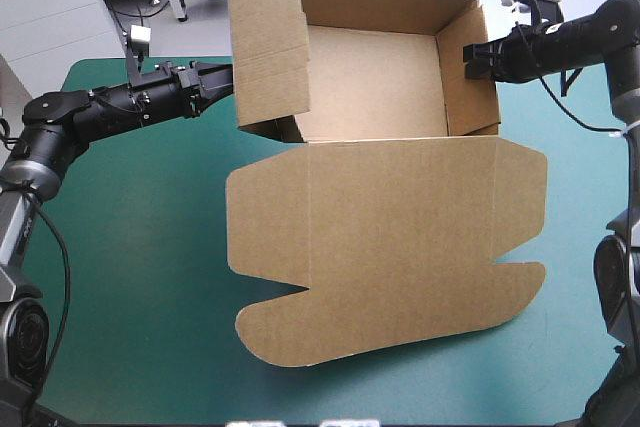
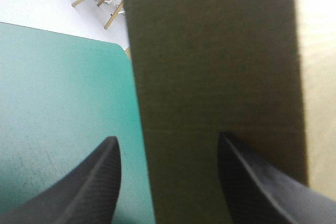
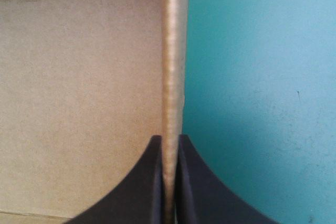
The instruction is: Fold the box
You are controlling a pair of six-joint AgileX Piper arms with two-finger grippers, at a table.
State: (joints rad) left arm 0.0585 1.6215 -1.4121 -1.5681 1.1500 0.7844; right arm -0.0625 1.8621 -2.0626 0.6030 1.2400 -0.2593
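Right gripper (image 3: 169, 137) pinching box (image 1: 380, 217) wall | left gripper (image 2: 168, 136) spread | box blocks view beyond

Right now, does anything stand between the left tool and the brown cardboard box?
Nothing visible does. The open left tool faces the brown cardboard box's raised left wall directly, with only bare teal-green table cover beside it.

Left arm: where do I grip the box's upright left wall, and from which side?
Take the left wall by its free upright edge, coming from the box's left. It is a thin standing sheet, so one finger likely fits each face; the left gripper's open fingers are both still behind the wall. The right gripper, shut on the right wall, braces it.
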